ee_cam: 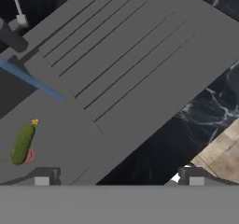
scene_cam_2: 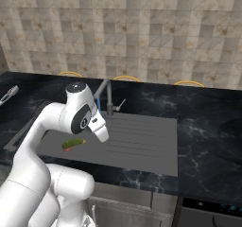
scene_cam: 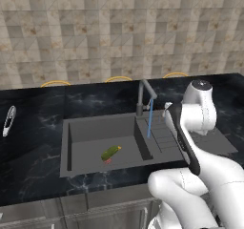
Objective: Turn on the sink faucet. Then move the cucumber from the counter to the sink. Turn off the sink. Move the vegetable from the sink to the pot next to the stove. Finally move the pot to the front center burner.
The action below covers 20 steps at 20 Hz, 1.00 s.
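Now we see the cucumber (scene_cam: 110,152) lying on the floor of the sink (scene_cam: 86,142), left of centre in the left base view, right over the small red mark at the drain. In the hand view the cucumber (ee_cam: 23,143) sits at the lower left of the frame, its yellowish tip pointing up the picture. A thin blue stream of water (scene_cam: 150,118) runs down from the spout of the sink faucet (scene_cam: 144,95) near the middle of the left base view; in the hand view it shows as a blue line (ee_cam: 32,80) across the left side.

Our gripper (ee_cam: 119,177) hangs above the ribbed drainboard (ee_cam: 126,59), which stretches across the upper half of the hand view. Its fingers (ee_cam: 43,176) stand spread as wide as they go, far apart at the bottom edge, and they hold nothing.

At the far left of the left base view a slim white-silver utensil (scene_cam: 8,120) lies on the black counter (scene_cam: 33,147), well apart from the sink.
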Available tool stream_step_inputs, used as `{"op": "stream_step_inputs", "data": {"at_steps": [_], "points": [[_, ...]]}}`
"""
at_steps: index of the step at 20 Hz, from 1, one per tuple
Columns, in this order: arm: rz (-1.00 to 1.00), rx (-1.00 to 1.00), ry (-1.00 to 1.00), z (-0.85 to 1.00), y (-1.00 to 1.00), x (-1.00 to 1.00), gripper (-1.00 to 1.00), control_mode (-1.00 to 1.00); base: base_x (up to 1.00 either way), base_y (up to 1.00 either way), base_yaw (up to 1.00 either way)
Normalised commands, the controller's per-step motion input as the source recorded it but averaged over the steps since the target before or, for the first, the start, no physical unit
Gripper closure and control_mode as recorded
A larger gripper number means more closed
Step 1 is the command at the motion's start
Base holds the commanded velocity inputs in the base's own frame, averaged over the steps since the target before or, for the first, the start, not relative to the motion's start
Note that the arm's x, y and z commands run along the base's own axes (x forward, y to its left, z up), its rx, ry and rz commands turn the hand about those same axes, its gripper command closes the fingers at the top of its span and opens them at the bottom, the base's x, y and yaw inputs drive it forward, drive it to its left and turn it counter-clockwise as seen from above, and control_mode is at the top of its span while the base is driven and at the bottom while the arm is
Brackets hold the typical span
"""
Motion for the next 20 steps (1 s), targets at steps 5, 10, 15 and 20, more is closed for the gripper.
{"op": "stream_step_inputs", "data": {"at_steps": [5, 10, 15, 20], "points": [[0.29, 0.03, -0.08, 0.00, -0.35, 0.33, -1.00, -1.00, 0.00, 0.00, 0.00], [0.34, 0.04, -0.14, 0.04, -0.32, 0.33, -1.00, -1.00, 0.00, 0.00, 0.00], [0.37, 0.08, -0.18, 0.08, -0.21, 0.41, -1.00, -1.00, 0.00, 0.00, 0.00], [0.42, 0.10, -0.20, 0.06, -0.05, 0.52, -1.00, -1.00, 0.00, 0.00, 0.00]]}}
